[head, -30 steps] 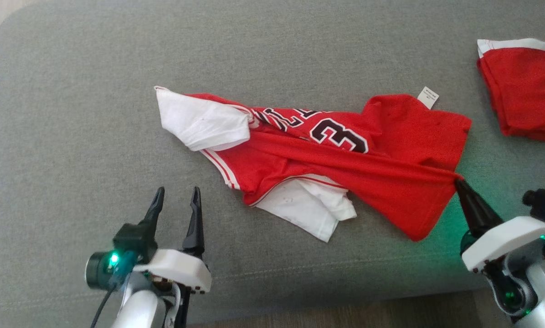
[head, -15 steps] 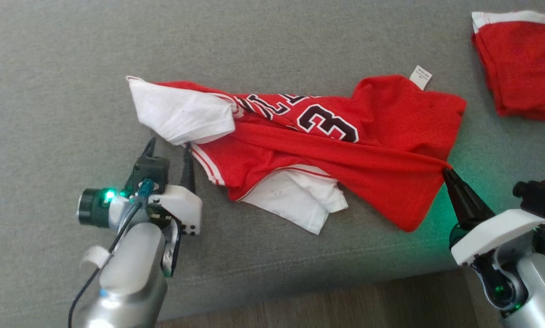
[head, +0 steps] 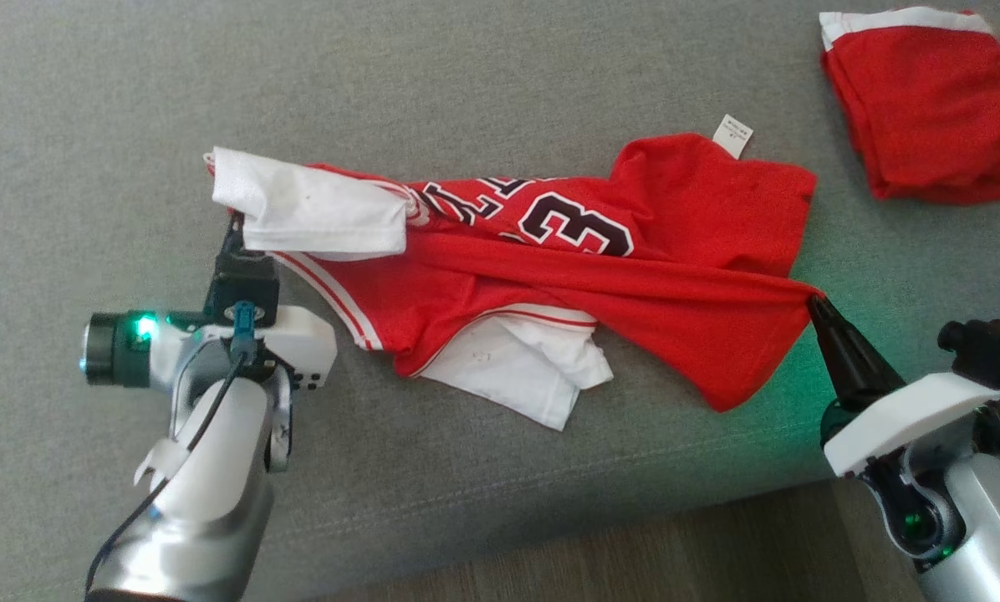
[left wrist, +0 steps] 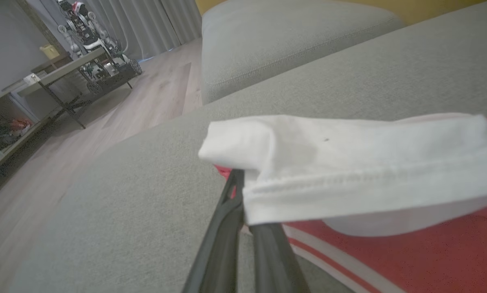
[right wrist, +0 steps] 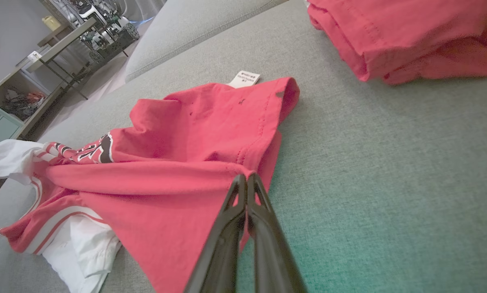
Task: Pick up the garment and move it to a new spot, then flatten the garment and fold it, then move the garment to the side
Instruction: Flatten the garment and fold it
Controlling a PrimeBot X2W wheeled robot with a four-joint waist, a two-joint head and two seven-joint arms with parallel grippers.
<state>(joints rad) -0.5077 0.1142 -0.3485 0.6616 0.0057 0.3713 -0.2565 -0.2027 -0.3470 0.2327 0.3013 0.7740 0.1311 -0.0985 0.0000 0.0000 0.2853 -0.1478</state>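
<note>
The jersey lies across the middle of the head view on the grey cushion. It is bunched, not flat. A long ridge of red cloth runs from the chest number to the lower right corner, one white sleeve is doubled over at the left end, and the other white sleeve pokes out from under the lower edge.

Flattening looks like the step in hand. Folding and the move aside are not yet done.

The right gripper has its jaws pinched tight on the red hem corner, and the cloth is drawn taut towards it. The left gripper sits at the left sleeve. Its fingers are close together and its tips are tucked beneath the white cloth, so I cannot tell whether they hold any fabric.

There is bare cushion above and to the left of the jersey, which gives room to spread it. To the upper right, a folded red garment lies close to the hem, and it limits how far a stretch that way can go. Along the bottom of the frame the cushion's front edge meets the wooden floor. The lower sleeve and the right gripper are near that edge, so pulling downward risks cloth slipping over it.
</note>
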